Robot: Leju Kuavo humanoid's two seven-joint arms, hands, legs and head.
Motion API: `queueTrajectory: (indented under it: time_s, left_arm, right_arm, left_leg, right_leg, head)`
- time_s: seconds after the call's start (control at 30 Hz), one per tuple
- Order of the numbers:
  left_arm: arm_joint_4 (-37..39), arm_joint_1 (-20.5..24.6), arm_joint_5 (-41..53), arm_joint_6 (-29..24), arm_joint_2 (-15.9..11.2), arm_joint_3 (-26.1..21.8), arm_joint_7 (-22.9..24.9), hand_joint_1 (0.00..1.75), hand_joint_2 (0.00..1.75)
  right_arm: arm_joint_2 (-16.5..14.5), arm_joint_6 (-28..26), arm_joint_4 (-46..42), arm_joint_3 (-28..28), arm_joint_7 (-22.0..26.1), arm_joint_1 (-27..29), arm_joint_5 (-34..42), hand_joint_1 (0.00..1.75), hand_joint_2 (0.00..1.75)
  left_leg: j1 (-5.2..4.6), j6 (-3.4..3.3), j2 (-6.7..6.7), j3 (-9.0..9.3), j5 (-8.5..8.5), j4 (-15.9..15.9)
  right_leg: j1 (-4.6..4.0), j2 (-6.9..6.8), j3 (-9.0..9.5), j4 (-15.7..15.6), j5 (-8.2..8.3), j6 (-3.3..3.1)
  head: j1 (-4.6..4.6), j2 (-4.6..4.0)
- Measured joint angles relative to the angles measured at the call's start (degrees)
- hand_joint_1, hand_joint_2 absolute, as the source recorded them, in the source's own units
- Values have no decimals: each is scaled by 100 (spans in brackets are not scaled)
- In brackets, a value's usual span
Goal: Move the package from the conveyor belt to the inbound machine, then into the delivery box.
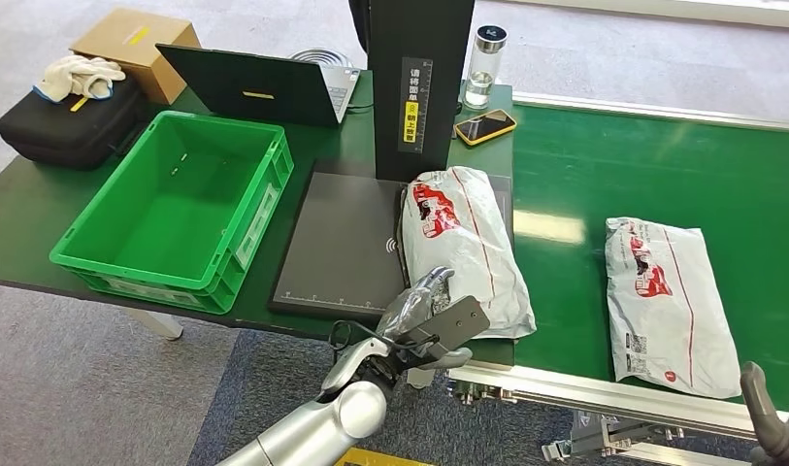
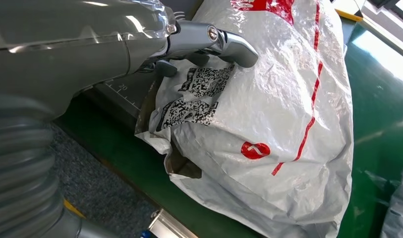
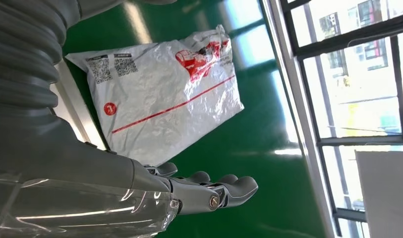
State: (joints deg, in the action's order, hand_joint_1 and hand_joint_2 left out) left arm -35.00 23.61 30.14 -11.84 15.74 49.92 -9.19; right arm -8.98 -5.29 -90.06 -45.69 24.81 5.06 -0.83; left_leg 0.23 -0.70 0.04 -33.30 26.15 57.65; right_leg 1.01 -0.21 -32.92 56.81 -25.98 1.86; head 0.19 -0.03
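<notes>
Head view: the silver left arm reaches up from the bottom edge to the near end of a white package (image 1: 465,243) that lies on the dark scanner pad (image 1: 342,243) of the inbound machine (image 1: 416,83), its right side overhanging onto the green conveyor belt (image 1: 652,165). The left hand (image 1: 427,313) sits at the package's near corner; the left wrist view shows the thumb and darker fingers (image 2: 165,67) lying on the bag by its printed codes, fingers bent against the plastic, though whether they actually pinch it cannot be told. The right hand (image 3: 209,191) hangs off the belt's near edge, its fingers stretched out together and slightly curled, holding nothing and touching nothing. Two packages are in sight: the one on the pad and a second package (image 1: 668,303) lying flat on the belt, well apart from the first and near the right hand. One green crate (image 1: 177,209) stands on the table (image 1: 31,223) just left of the pad. Behind it are one laptop (image 1: 264,87), one black case (image 1: 70,121) with white gloves (image 1: 78,76) on top, and one cardboard box (image 1: 138,47). Beside the machine's upright stand one phone (image 1: 484,126) and one clear bottle (image 1: 482,66).
</notes>
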Motion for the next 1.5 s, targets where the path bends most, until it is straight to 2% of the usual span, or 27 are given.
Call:
queueTrajectory:
  time_s: [0.37, 0.63, 0.8, 1.1, 1.5]
  left_arm:
    - [188, 122, 34, -268, 81, 61, 15, 0, 175]
    - [309, 140, 414, -1023, 90, 62, 257, 0, 175]
    - [428, 151, 602, -1203, 101, 62, 340, 0, 175]
    - [635, 178, 1000, -998, 125, 97, 648, 0, 175]
    - [709, 215, 1255, -778, 144, 201, 878, 0, 175]
  right_arm:
    - [8, -167, -578, 672, 86, 255, 69, 0, 175]
    - [70, -312, -823, 1125, 121, 344, 77, 0, 175]
    - [149, -390, -922, 1366, 147, 369, 74, 0, 175]
    - [196, -516, -1192, 1643, 221, 503, 65, 0, 175]
    - [205, -480, -1443, 1672, 320, 672, 17, 0, 175]
  left_leg:
    - [0, 0, 0, 0, 0, 0]
    - [0, 0, 0, 0, 0, 0]
    - [0, 0, -1, -1, 0, 0]
    - [0, 0, -1, -1, 0, 0]
    - [0, 0, -1, 0, 0, 0]
  right_leg:
    - [0, 0, 1, 0, 0, 0]
    - [0, 0, 1, 0, 0, 0]
    - [0, -1, 1, 0, 0, 0]
    - [0, 0, 0, 0, 0, 0]
    - [0, 0, 1, 0, 0, 0]
  head:
    - [1, 1]
    - [1, 0]
    - [1, 1]
    - [1, 0]
    - [1, 1]
